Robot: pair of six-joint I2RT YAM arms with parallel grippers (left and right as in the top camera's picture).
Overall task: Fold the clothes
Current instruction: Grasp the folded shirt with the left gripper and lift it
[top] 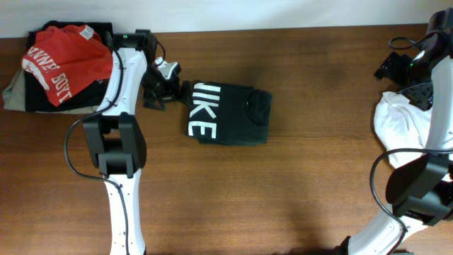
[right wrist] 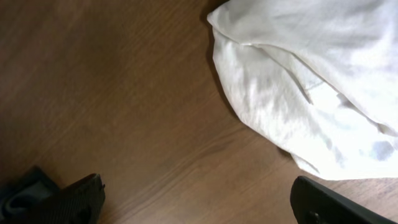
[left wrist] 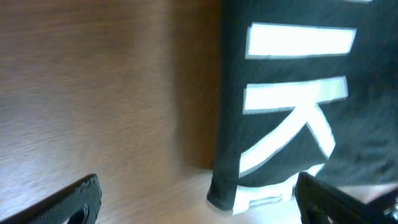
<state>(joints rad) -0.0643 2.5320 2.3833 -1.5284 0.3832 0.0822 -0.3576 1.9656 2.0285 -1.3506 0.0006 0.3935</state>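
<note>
The dark greenish-black T-shirt [top: 230, 115] lies folded into a small rectangle at the table's middle, white block letters facing up. My left gripper [top: 164, 86] is open and empty, just left of the shirt's left edge. In the left wrist view the shirt [left wrist: 298, 106] fills the right half, its near corner lying between my open fingers [left wrist: 199, 202]. My right gripper [top: 398, 62] is open and empty at the far right, above the bare table [right wrist: 124, 93]; its fingers [right wrist: 199, 199] hold nothing.
A red T-shirt with white lettering [top: 67, 60] lies on a pile of dark and beige clothes at the back left. A white garment [top: 403, 124] lies crumpled at the right edge, also in the right wrist view [right wrist: 311, 81].
</note>
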